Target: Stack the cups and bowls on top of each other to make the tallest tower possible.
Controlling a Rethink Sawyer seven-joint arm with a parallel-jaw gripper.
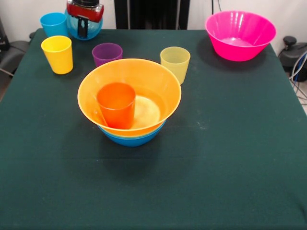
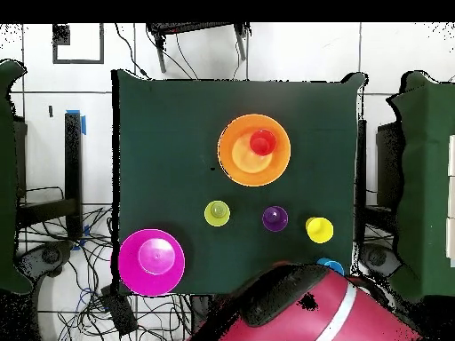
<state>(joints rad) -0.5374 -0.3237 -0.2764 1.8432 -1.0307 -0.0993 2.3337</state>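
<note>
Front view shows the gripper [image 1: 83, 29] at the far left corner of the table, hanging over a small blue bowl [image 1: 91, 31]. Its dark tips point down into that bowl, closed, but whether they are touching the bowl cannot be told. Just beside it stands a blue cup [image 1: 53, 24], then a yellow cup [image 1: 57, 54], a purple cup [image 1: 107, 53] and a pale yellow-green cup [image 1: 175, 63], all upright and apart. A large pink bowl [image 1: 240, 35] sits alone at the far right. Near the table's middle stands the tower [image 1: 129, 103]: a blue bowl [image 1: 128, 139] at the bottom, an orange-yellow bowl [image 1: 156, 81] nested in it, and an orange cup [image 1: 116, 104] inside, off to one side.

These look like thin, light, smooth plastic, likely slippery and easily tipped. Gripping a cup across its rim wall, or a bowl by its rim edge, seems safest.
</note>
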